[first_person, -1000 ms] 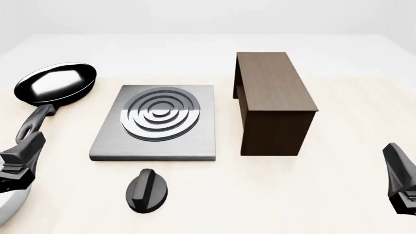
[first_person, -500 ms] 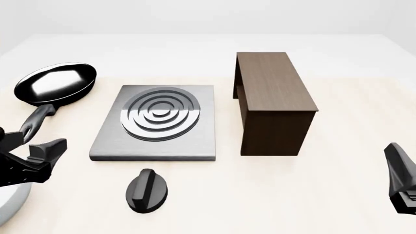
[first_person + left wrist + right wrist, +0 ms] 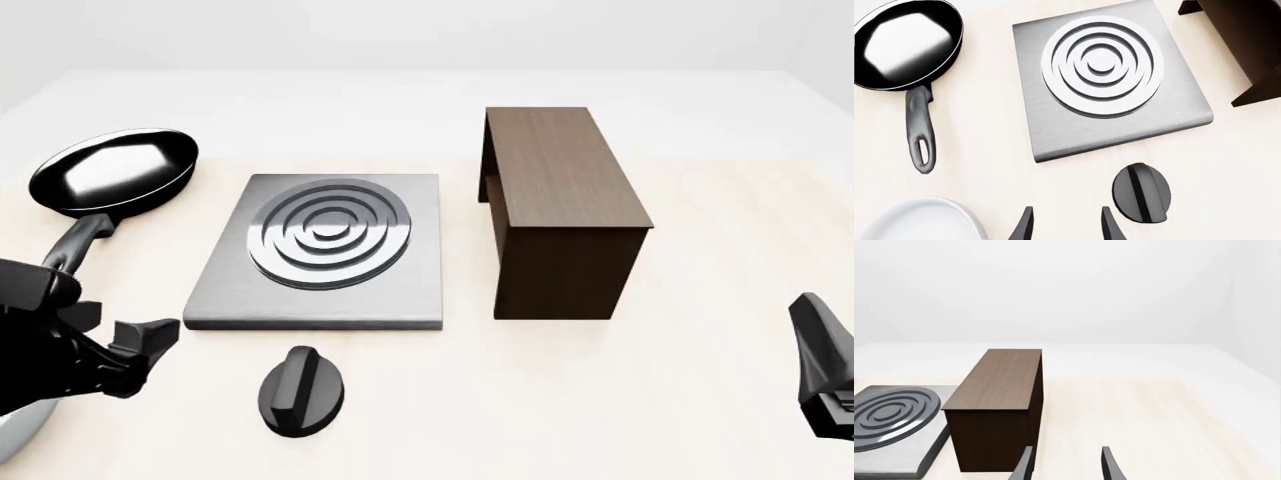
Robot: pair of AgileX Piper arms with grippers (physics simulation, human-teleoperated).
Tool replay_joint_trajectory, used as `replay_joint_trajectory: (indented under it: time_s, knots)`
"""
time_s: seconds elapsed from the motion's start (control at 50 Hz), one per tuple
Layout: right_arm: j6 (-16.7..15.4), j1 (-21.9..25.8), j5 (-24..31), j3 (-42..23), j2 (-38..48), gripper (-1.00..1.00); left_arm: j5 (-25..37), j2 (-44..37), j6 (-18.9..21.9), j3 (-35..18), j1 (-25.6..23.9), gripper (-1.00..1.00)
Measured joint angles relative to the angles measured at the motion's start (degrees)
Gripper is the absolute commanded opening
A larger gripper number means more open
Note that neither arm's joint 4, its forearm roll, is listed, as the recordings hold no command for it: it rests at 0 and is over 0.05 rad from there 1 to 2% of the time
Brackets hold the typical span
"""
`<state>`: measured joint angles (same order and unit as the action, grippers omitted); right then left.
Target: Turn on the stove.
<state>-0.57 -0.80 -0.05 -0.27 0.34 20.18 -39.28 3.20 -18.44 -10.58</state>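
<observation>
The stove is a square brushed-grey slab [image 3: 400,290] with raised burner rings, left of the table's middle. It also shows in the left wrist view [image 3: 1054,110] and the right wrist view [image 3: 894,460]. Its black ridged knob [image 3: 303,390] lies loose on the table just in front of the slab. My left gripper [image 3: 144,355] is open and empty, hovering to the left of the knob. In the left wrist view the left gripper [image 3: 1066,225] sits beside the knob [image 3: 1142,192], not around it. My right gripper [image 3: 821,370] is open and empty at the right edge, also seen in its wrist view [image 3: 1066,465].
A black frying pan [image 3: 114,170] lies left of the stove, its handle [image 3: 921,130] pointing toward me. A dark brown wooden stand [image 3: 561,210] is right of the stove. A white rounded dish [image 3: 914,222] sits at the near left under my left arm.
My left arm has moved right and lower toward the knob, tilting down over the table. The right arm has not moved. The knob and stove are unchanged.
</observation>
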Motion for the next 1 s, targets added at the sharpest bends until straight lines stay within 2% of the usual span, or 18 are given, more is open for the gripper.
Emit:
replay_joint_trajectory:
  time_s: [1.0]
  knots:
    - [-0.02,0.00,0.00,0.00,-0.01,1.00,-14.33,-15.19,-4.08,4.85,-7.05,1.00]
